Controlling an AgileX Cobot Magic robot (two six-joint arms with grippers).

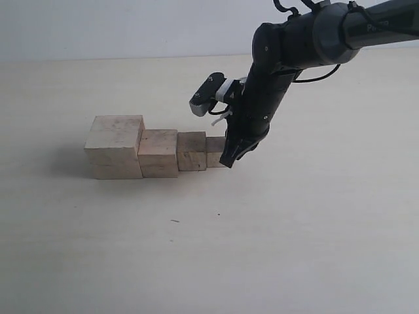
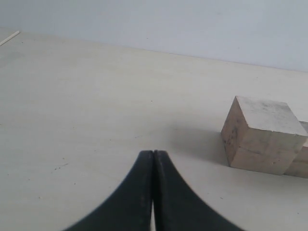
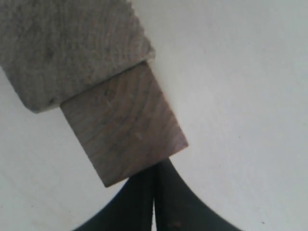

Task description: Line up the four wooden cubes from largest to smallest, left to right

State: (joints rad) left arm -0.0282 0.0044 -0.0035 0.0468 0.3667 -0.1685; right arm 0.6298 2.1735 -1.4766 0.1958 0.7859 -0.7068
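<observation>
1. The four wooden cubes (image 1: 157, 154) touch in a row left of centre, largest cube (image 1: 114, 145) leftmost, smallest cube (image 1: 215, 150) rightmost.
2. The right gripper (image 1: 230, 159), jaws pressed together, touches the smallest cube; the left gripper (image 2: 153, 161) is closed, empty.
3. Ordering looks complete; only retreat seems left.

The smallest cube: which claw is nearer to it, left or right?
Right. The right claw is shut at the free side of the smallest cube; the left claw sits off past the largest cube.
</observation>
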